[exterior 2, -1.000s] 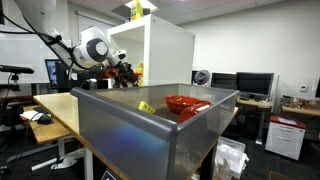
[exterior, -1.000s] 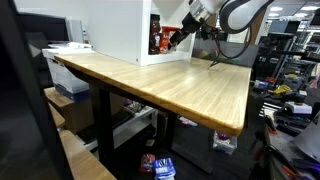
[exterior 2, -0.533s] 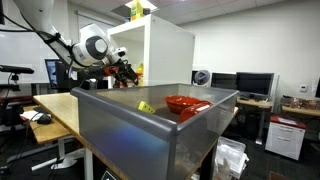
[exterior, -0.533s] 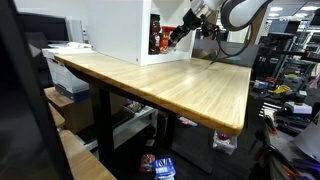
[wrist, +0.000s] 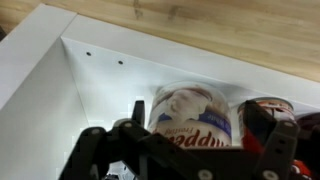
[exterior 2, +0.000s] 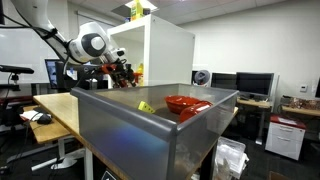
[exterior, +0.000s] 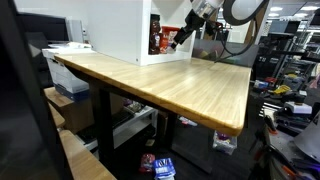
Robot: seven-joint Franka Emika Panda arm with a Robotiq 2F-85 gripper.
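Observation:
In the wrist view a white tub with a blue label [wrist: 193,103] stands inside a white box shelf [wrist: 60,90]. A dark red can [wrist: 268,106] is at its right. My gripper [wrist: 200,128] is open, with its black fingers [wrist: 139,110] on either side of the tub and a small gap to each. In both exterior views the gripper [exterior: 178,40] [exterior 2: 122,72] sits at the open side of the white shelf [exterior: 118,30] [exterior 2: 168,55], low over the wooden table [exterior: 170,85]. A dark bottle and a red container show plainly on the shelf in one of them.
A grey bin [exterior 2: 150,135] fills the foreground of an exterior view, with a red bowl [exterior 2: 186,103] and a yellow item [exterior 2: 146,106] in it. Monitors [exterior 2: 255,85] and cluttered desks surround the table. A white drawer cabinet [exterior: 68,48] stands beyond the table's far end.
The arm has shifted slightly by the shelf opening. The jaws stand a touch wider than a second ago. The tub has not moved.

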